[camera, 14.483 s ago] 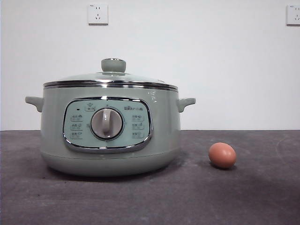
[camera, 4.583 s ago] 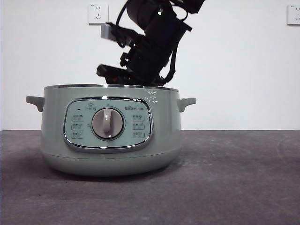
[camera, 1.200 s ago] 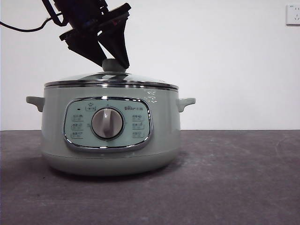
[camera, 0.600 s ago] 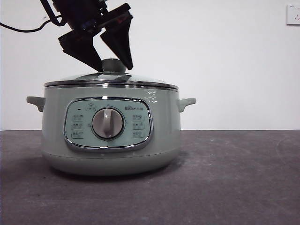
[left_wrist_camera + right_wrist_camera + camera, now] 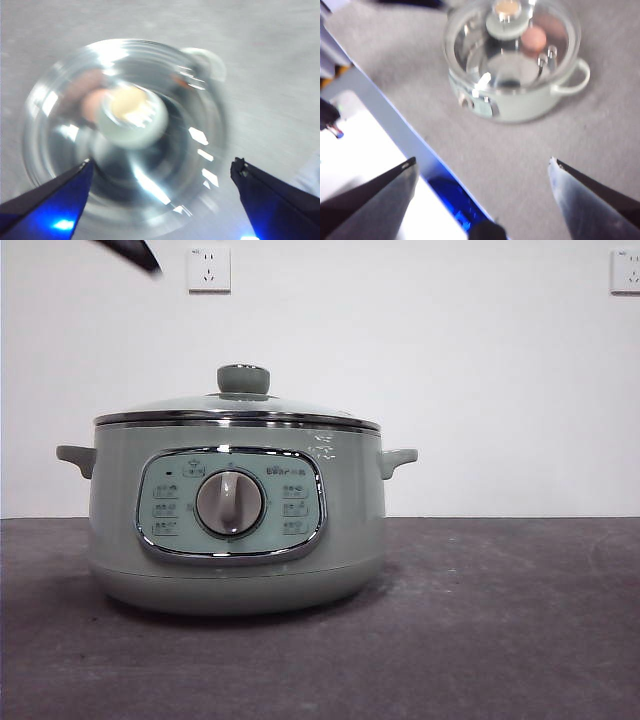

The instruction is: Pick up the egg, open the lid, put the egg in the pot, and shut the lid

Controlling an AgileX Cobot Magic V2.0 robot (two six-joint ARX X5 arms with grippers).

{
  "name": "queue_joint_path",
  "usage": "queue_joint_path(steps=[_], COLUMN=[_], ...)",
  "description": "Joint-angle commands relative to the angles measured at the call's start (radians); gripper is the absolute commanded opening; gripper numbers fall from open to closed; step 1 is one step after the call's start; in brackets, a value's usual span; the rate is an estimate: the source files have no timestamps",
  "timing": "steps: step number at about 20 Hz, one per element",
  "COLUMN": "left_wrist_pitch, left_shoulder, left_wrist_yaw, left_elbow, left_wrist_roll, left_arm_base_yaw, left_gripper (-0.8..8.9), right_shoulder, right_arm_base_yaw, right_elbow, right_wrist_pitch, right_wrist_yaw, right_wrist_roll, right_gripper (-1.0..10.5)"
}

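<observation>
Background of the scene. A plain white wall [image 5: 480, 380] fills the upper half of the front view, evenly lit and unmarked apart from two white wall sockets — one socket [image 5: 208, 269] at upper left, a second socket [image 5: 625, 271] cut by the right edge. Below it a dark grey, faintly mottled worktop [image 5: 500, 640] runs the full width, meeting the wall in a straight level line. In the right wrist view the same worktop [image 5: 600, 130] appears pale grey and ends at a straight edge — beyond it lies a bright white surface [image 5: 365, 160], overexposed and indistinct.
</observation>
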Motion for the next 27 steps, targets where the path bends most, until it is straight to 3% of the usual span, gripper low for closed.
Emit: queue_joint_path(steps=[1, 2, 3, 5, 6, 27], left_wrist_pitch=[-0.109, -0.149, -0.179, -0.222, -0.23, -0.254], left_shoulder=[-0.056, -0.084, -0.107, -0.146, -0.154, -0.179], left_wrist_yaw=[0.065, 0.078, 0.083, 0.111, 0.123, 0.144], left_elbow=[0.033, 0.045, 0.051, 0.051, 0.051, 0.051], left_wrist_roll=[-0.006, -0.006, -0.006, -0.004, -0.002, -0.002], left_arm_base_yaw=[-0.003, -0.003, -0.003, -0.003, -0.003, -0.003], left_gripper=[4.66, 4.41, 3.36, 0.26, -0.23, -0.04], right_shoulder=[0.015, 0.022, 0.028, 0.037, 0.039, 0.018], right_arm_base_yaw=[0.002, 0.002, 0.002, 0.002, 0.002, 0.001], right_elbow=[0.003, 0.003, 0.003, 0.003, 0.003, 0.003], right_wrist_pitch=[-0.027, -0.049, -0.068, -0.094, -0.097, -0.085], right_wrist_yaw=[-0.002, -0.002, -0.002, -0.002, -0.002, 0.003], right_wrist_roll=[0.01, 0.01, 0.009, 0.009, 0.008, 0.023], right_gripper=[4.3, 3.8, 2.8, 0.5, -0.1, 0.0])
